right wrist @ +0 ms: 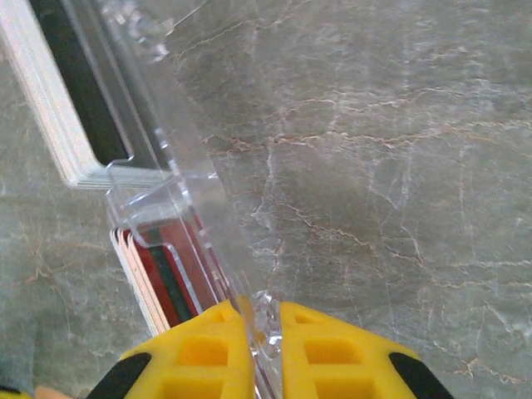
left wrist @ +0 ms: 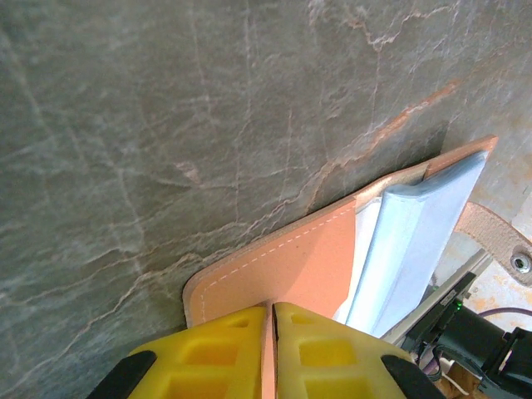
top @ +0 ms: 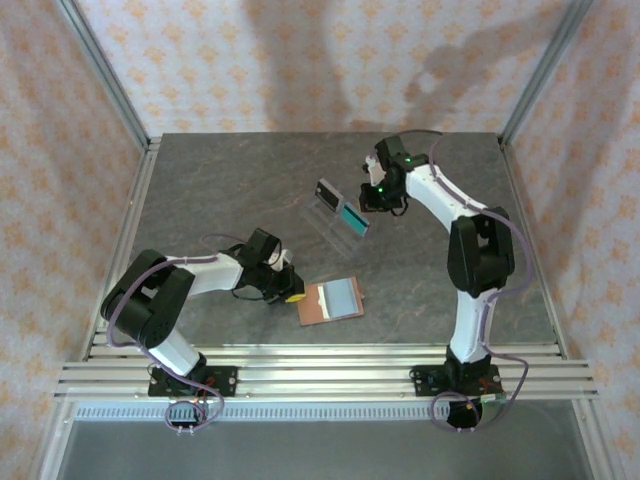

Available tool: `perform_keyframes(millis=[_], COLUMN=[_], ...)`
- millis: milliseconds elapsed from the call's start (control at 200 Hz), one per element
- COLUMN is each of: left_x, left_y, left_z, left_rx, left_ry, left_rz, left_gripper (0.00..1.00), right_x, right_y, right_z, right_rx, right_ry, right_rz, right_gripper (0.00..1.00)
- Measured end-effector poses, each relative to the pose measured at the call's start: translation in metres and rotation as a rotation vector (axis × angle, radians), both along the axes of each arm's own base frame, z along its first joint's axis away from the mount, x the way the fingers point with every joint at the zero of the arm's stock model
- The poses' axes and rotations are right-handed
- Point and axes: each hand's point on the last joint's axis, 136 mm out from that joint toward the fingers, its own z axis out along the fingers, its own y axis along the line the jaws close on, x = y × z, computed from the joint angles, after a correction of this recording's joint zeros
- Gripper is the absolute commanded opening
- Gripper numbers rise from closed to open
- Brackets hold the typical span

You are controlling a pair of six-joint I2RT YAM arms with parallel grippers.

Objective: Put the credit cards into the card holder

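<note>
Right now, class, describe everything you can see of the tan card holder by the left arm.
The tan card holder lies on the grey marbled table, beside the left arm. It looks like leather, with a rounded corner, pale edge stitching and a light-blue inner pocket. The yellow fingers of the left gripper are slightly open at its edge.

We see the left gripper (top: 291, 295) touching the left edge of the tan card holder (top: 335, 300), flat on the table (top: 220, 190). The right gripper (top: 370, 208) meets the clear rack (top: 335, 206), with a teal card (top: 354, 217) standing in it.
</note>
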Motion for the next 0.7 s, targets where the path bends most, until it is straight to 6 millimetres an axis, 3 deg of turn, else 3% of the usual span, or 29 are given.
perform_keyframes(millis=[135,355,556,696], left_x=[0.000,0.000,0.000,0.000], left_y=[-0.001,-0.003,-0.004,-0.004], left_z=[-0.001,0.000,0.000,0.000], left_rx=[-0.003,-0.014,-0.016,-0.016], left_ry=[0.005,0.007,0.006,0.000], left_rz=[-0.006,-0.014,-0.017,-0.023], left_gripper=[0.14,0.14,0.14,0.14], right_x=[-0.008,-0.014,-0.018,-0.014], right_y=[-0.012,-0.026,-0.032,-0.036], right_z=[0.000,-0.004,-0.001,0.015], right_rx=[0.016,0.029,-0.005,-0.053], right_ry=[-0.015,-0.018,-0.021,-0.055], right_rz=[-0.152,-0.326,-0.323,-0.275], right_gripper=[0.13,0.26,0.37,0.42])
